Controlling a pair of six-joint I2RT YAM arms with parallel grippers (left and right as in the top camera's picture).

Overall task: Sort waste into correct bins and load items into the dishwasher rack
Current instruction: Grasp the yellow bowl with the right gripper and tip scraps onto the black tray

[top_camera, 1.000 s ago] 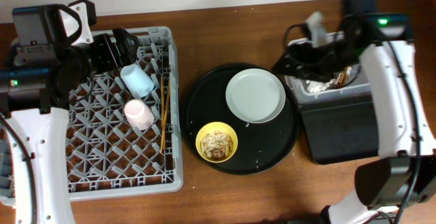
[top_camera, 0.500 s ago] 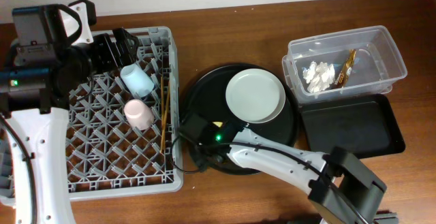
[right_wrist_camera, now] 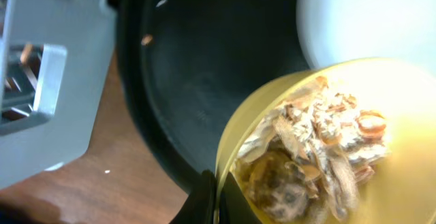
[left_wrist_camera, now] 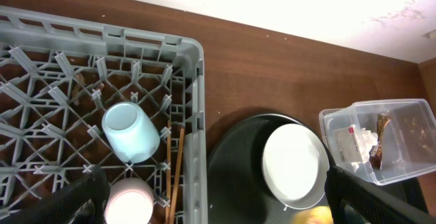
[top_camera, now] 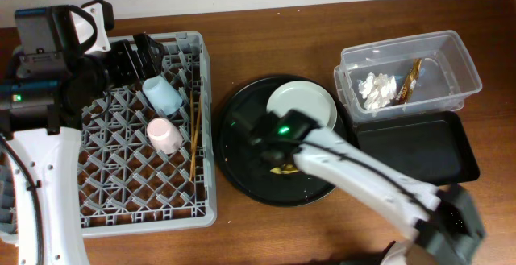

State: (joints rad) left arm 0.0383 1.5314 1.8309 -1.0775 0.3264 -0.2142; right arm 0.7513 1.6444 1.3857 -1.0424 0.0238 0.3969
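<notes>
Brown wooden table [top_camera: 266, 35] carries the grey rack [top_camera: 121, 176] on the left, a round tray [top_camera: 238, 148] in the middle, and a clear tub [top_camera: 472, 76] with a shallow black tray [top_camera: 419, 148] just beside it on the right. From overhead the right arm [top_camera: 363, 176] is a blurred streak across the round tray, hiding all but a yellow sliver of the bowl [right_wrist_camera: 306, 149]. Only the right wrist view shows the bowl plainly: close up over the round tray, heaped with brown scraps [right_wrist_camera: 320, 142], the right claw [right_wrist_camera: 214, 200] apparently clenched on its rim at the frame's bottom edge. The plate [top_camera: 310, 104] lies on the round tray, its lower edge covered by the arm. In the rack the blue cup [top_camera: 163, 95] leans upside down, the pink cup [top_camera: 164, 134] near it, and the chopsticks [top_camera: 193, 136] run along the right wall. The left claw [top_camera: 141, 54] hangs over the rack's far edge, spread wide, its fingers [left_wrist_camera: 85, 197] at the corners of its own view, holding nothing. Inside the tub sit a tissue [top_camera: 375, 89] wad and the wrapper [top_camera: 409, 84]. The left wrist view cuts off the pink cup and the tub.
</notes>
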